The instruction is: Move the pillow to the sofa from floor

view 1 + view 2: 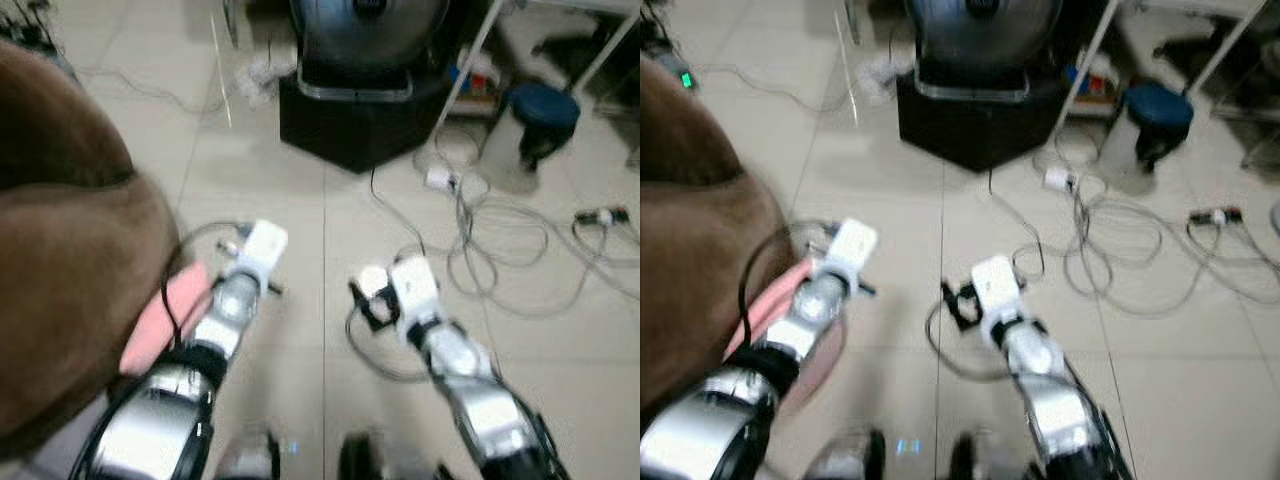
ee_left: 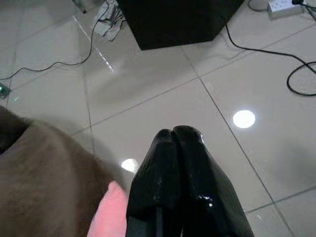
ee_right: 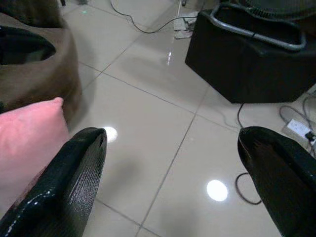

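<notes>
Lying: the pink pillow is seen on the tiled floor, pressed against the foot of the brown sofa at the robot's left.
Pillow edge: one corner is pointed away from the sofa; its far side is hidden under the left arm in the head views.
Left gripper: held low over the floor just beside the pillow's corner; its two black fingers are pressed together, nothing between them.
Right gripper: held over bare tile, near the pillow; its fingers are spread wide, with only floor seen in the gap.
Sofa edge: the rounded brown side is curved out toward the left arm, and the pillow is wedged at its base.
Open room: a stretch of pale tile is left free between the two arms and ahead of them, up to the black base.
Black base: a dark angular block is set ahead in the middle, with a round dark unit on top.
Cables: grey loops are spread over the floor ahead and to the right, and one dark lead is run from the black base toward the right arm.
Blue stool: stood far right, well apart from both grippers.
Sharpness: the head views are blurred.
</notes>
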Controlling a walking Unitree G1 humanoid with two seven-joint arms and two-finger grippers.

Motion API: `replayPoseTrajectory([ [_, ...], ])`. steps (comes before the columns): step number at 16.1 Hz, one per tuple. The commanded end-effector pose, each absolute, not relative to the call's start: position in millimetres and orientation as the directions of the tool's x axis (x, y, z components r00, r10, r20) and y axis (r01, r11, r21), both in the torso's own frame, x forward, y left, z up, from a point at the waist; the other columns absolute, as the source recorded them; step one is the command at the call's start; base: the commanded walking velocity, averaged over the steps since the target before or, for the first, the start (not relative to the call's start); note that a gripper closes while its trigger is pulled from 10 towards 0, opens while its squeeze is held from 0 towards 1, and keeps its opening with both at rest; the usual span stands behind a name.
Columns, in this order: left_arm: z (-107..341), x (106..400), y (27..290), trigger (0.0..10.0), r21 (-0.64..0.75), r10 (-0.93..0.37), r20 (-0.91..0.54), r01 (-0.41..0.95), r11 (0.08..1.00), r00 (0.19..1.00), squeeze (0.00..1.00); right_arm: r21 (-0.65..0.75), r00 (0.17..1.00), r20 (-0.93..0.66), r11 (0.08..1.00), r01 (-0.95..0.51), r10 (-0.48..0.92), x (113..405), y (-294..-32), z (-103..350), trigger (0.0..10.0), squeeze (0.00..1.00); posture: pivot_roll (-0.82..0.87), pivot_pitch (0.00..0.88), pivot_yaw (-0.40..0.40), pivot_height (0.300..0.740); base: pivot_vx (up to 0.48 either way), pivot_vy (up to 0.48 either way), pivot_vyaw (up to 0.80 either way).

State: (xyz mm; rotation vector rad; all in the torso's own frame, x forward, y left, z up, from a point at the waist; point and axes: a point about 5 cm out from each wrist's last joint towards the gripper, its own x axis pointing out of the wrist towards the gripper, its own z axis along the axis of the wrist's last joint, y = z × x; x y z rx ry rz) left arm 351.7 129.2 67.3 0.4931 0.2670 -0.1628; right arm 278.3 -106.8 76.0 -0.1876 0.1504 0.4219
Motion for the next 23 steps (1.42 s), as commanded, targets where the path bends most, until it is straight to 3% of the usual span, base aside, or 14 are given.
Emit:
replayPoseTrajectory([
  [1,63.3,348.5,117.1,10.0,0.444,-0.121,-0.302,0.252,0.86,0.946,0.0,-0.16,0.91,-0.189,0.903,-0.399,0.369,276.6,-116.5,75.1,10.0,0.0,0.05,0.228,-0.074,0.74,0.424,0.0,0.47],
  [12,65.6,350.1,112.0,10.0,0.458,-0.126,-0.295,0.256,0.851,0.947,0.0,-0.18,0.906,-0.191,0.894,-0.411,0.378,278.3,-114.3,78.3,10.0,0.0,0.04,0.232,-0.073,0.74,0.371,-0.275,0.57],
  [23,67.6,351.0,110.5,10.0,0.472,-0.118,-0.278,0.243,0.848,0.953,0.0,-0.188,0.896,-0.204,0.883,-0.431,0.394,280.9,-112.4,74.5,10.0,0.0,0.05,0.204,-0.071,0.74,0.0,-0.456,0.56],
])
